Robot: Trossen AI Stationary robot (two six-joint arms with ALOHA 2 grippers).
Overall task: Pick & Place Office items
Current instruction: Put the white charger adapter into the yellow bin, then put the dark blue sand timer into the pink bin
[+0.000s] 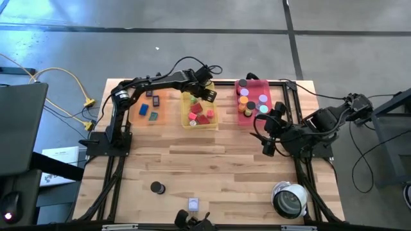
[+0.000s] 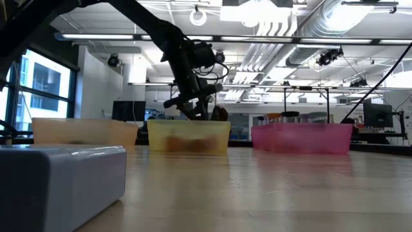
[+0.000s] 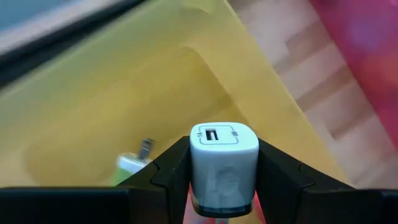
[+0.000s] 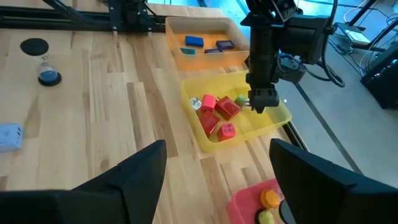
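Observation:
My left gripper (image 1: 207, 96) hangs over the far right part of the yellow tray (image 1: 190, 122), shut on a white cube (image 3: 222, 163) with a slot in its end face. It also shows in the right wrist view (image 4: 263, 103) and the low view (image 2: 193, 108). Red cubes (image 4: 219, 113) and a small white-green piece (image 3: 132, 163) lie in the tray. My right gripper (image 4: 217, 180) is open and holds nothing, above the table's right side (image 1: 268, 142). A sand timer with black ends (image 1: 157, 187) and a lavender cube (image 1: 194, 205) lie near the front edge. My left gripper pinches the white cube by two opposite side faces (image 3: 194, 168) between its two fingers. The cube's slotted end face (image 3: 219, 134) sticks out past the fingertips. The fingers point down into the yellow tray. The cube is clear of the tray floor.
An orange tray (image 1: 162, 110) with blue and dark flat pieces stands left of the yellow one. A pink tray (image 1: 245, 117) with colour-capped sand timers stands to its right. A large white-grey round device (image 1: 289, 199) sits at the front right corner. Bare wood lies in the middle.

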